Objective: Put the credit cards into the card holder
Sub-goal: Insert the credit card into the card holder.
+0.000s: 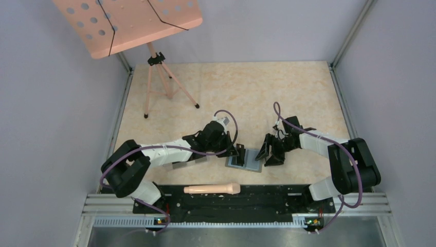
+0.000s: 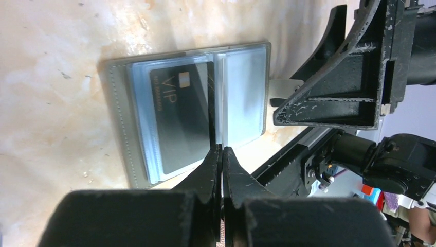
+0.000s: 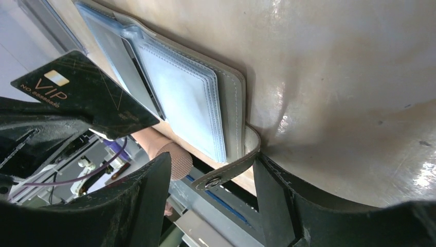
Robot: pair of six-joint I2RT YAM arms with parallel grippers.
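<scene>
Pressed together, the left claw [image 2: 222,150] pinches a credit card [image 3: 87,98] over the open card holder [image 2: 117,128] (another card [image 2: 180,118] already sleeved) while the spread right claw [image 3: 211,160] straddles its snap tab [image 3: 226,175], likely steadying it.

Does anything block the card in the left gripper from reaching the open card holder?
Nothing visible. The left gripper holds the credit card edge-on at the card holder's fold; the right gripper is off at the snap tab.
</scene>
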